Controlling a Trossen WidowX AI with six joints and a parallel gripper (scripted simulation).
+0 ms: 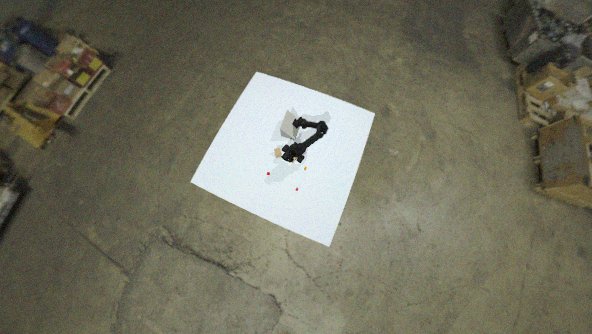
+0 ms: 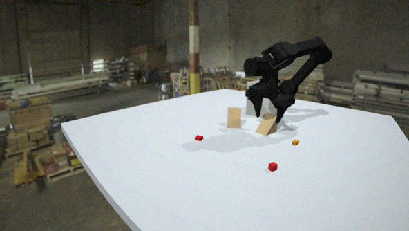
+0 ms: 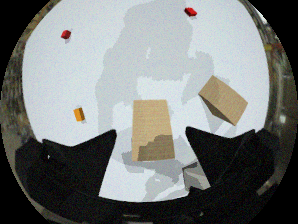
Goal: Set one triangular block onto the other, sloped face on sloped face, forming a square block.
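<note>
Nearer tri. block was tan w/ a sloped face, on the white table, below the gripper, fingers wide open, nothing held. Wrist cam showed it between the fingertips, w/ shadow across one end; top view mostly hid it.

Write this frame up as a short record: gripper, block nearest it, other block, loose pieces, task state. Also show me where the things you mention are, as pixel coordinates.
gripper: open (image 1: 294, 159) (image 2: 269, 119) (image 3: 151, 131), fingers pointing down, holding nothing
nearest block: triangular block (image 2: 267, 124) (image 3: 151, 122), on the table between the spread fingers in the wrist view, sloped face showing
other block: second triangular block (image 1: 278, 152) (image 2: 234, 117) (image 3: 226, 100), standing apart from the first
loose pieces: two small red blocks and one small orange block (image 1: 305, 168) (image 2: 295, 142) (image 3: 79, 114), all on the table
finger contact with nearest block: cannot tell
task state: blocks separate, square not formed
</note>
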